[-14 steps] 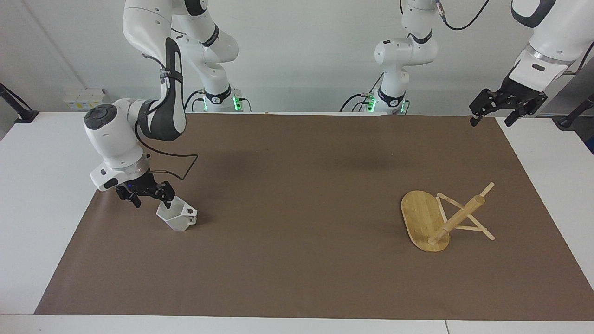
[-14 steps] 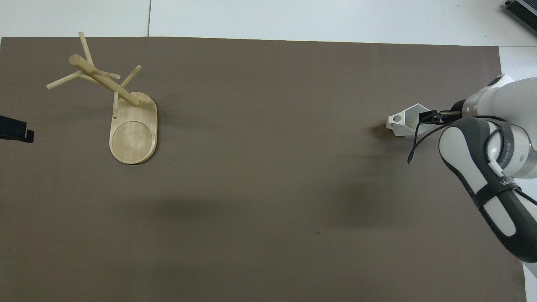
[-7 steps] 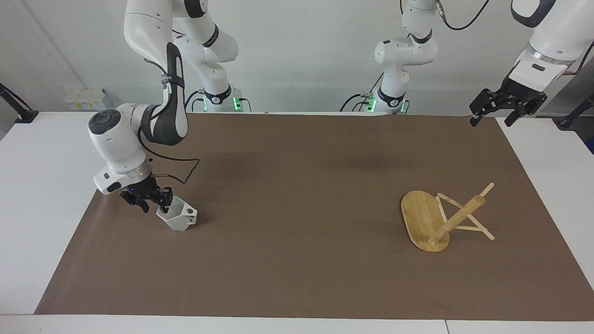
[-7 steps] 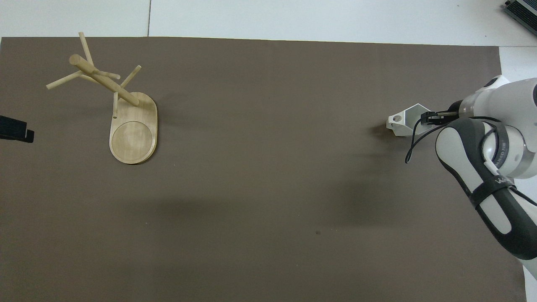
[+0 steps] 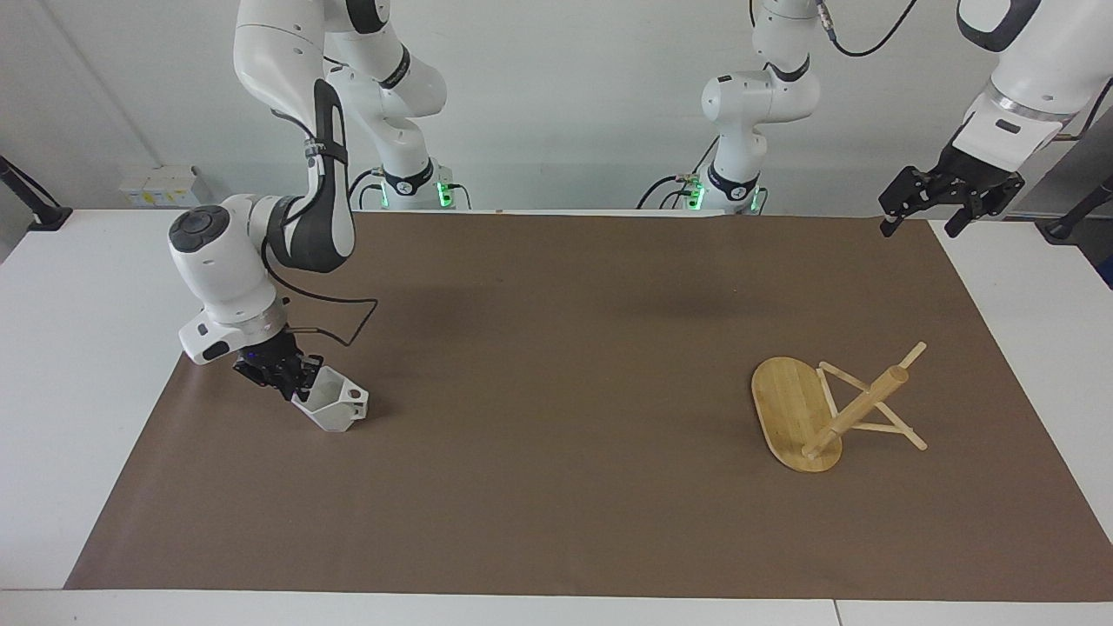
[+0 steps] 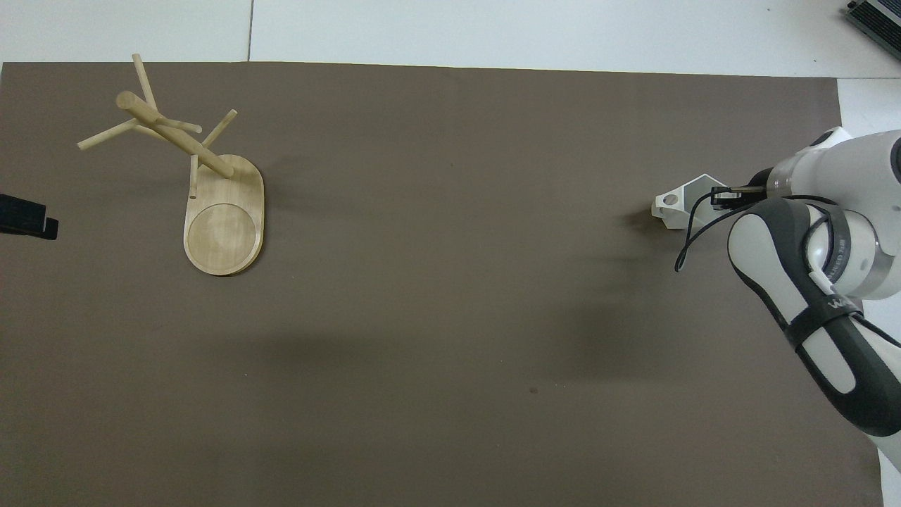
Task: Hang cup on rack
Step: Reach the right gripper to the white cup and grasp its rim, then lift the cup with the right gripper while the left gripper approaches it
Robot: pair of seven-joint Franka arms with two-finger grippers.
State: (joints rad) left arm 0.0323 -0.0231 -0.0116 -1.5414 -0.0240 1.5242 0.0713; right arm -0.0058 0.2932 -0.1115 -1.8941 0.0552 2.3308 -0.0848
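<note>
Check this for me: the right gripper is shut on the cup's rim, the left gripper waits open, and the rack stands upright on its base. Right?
Yes. The rack stands upright: its base lies flat on the mat and its post rises from it, as the facing view shows. The rest holds: the right gripper is shut on the rim of the cup, and the left gripper waits open over the mat's corner.

**Brown mat on a white table**

A large rectangular sheet of matte brown paper [image 5: 556, 409] covers most of the white table top [image 5: 78, 348], whose bare strips show at both ends and along the edge farthest from the robots. A small row of white blocks with yellow marks [image 5: 156, 184] sits against the pale wall [image 5: 565, 104] at the right arm's end. A dark device corner [image 6: 876, 17] shows at the overhead view's top edge.
</note>
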